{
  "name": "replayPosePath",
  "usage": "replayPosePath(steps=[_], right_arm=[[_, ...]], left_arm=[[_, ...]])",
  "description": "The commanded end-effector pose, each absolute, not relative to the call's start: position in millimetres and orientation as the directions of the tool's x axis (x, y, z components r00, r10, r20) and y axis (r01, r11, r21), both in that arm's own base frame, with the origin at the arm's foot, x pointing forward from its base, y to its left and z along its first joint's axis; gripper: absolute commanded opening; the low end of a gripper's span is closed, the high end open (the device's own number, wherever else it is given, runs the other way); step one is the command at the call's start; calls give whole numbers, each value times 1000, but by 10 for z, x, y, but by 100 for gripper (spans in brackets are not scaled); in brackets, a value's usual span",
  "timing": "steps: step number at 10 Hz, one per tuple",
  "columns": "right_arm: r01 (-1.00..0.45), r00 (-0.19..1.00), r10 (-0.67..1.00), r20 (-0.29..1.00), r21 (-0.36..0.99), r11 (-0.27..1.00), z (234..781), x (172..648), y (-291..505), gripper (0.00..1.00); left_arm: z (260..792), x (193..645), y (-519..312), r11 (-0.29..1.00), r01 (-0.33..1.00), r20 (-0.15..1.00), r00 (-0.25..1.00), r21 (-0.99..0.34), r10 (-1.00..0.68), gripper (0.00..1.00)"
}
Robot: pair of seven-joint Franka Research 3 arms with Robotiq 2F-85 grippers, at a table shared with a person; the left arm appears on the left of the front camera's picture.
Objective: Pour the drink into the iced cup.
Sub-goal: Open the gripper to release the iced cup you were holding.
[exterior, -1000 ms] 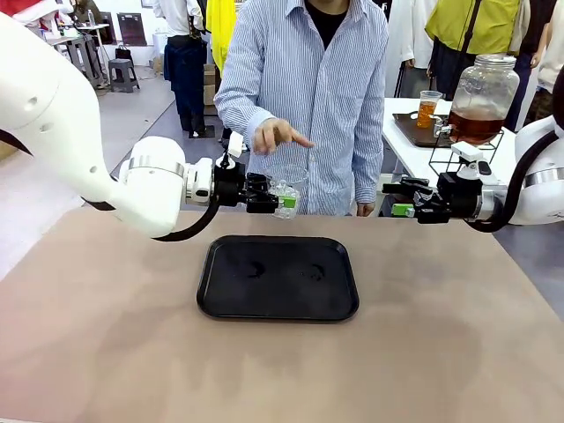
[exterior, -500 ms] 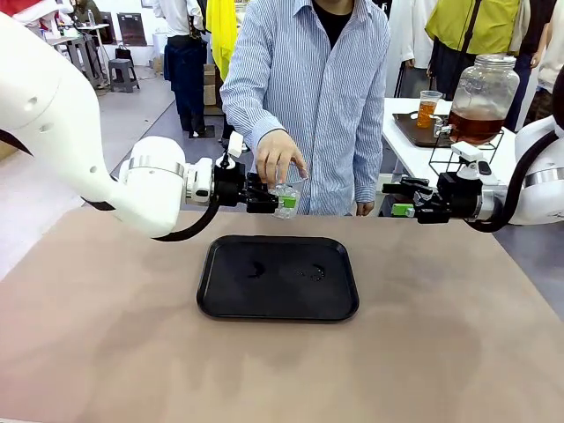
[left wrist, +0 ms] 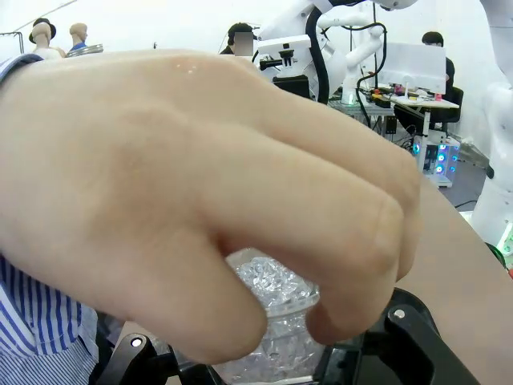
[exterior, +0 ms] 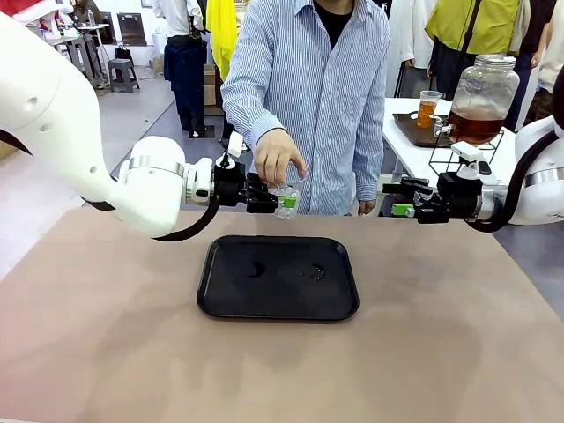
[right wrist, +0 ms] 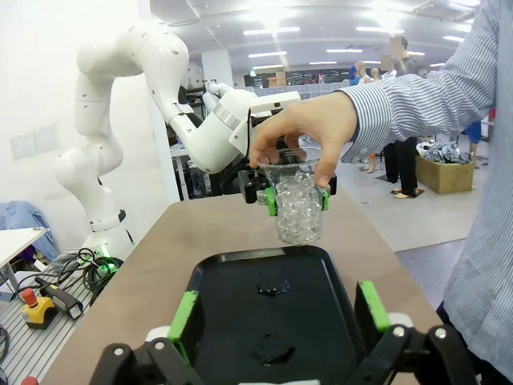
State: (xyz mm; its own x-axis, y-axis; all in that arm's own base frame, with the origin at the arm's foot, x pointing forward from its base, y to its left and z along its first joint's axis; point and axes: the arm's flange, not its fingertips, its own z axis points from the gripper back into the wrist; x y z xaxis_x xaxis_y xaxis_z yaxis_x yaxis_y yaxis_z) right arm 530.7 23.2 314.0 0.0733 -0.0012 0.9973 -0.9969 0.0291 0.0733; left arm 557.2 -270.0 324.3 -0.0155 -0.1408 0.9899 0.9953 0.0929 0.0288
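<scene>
At the left of the front view the robot's left arm reaches in toward the middle, and its left gripper point(exterior: 280, 202) is clamped around the iced cup point(exterior: 285, 191), a clear cup packed with ice that hangs in the air just above the far edge of the black tray point(exterior: 220, 300). The person's hand point(exterior: 277, 155) comes down over the rim of that cup, fingers curled around its top; in the left wrist view the same hand point(left wrist: 200, 192) covers most of the frame, with the ice point(left wrist: 276, 282) showing beneath the fingertips, and in the right wrist view the cup point(right wrist: 297, 202) sits between green pads with the hand point(right wrist: 303, 132) on its rim. Whether the person is taking the cup or steadying it, I cannot tell. The tray, in the middle of the frame, holds nothing but a few wet marks. Further right, the right gripper point(exterior: 406, 198) hovers beyond the tray's right side with its jaws spread and nothing between them. At the upper right, on a side table, the drink point(exterior: 475, 125) sits amber in a large glass dispenser jar point(exterior: 483, 88), well apart from the cup. Judging by this, the pour has not begun: the cup contains only ice, and the drink must still be brought to it.
</scene>
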Motion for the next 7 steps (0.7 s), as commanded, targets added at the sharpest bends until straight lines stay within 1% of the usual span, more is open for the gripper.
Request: replayPosePath(steps=[1,7], right_arm=[[-996,82,3,997,82,19,3179,5324,241,100],[-996,82,3,997,82,19,3179,5324,241,100]], left_arm=[[3267,5553,-2701,88,995,990,-33,45,-137,64],[3267,5553,-2701,88,995,990,-33,45,-137,64]])
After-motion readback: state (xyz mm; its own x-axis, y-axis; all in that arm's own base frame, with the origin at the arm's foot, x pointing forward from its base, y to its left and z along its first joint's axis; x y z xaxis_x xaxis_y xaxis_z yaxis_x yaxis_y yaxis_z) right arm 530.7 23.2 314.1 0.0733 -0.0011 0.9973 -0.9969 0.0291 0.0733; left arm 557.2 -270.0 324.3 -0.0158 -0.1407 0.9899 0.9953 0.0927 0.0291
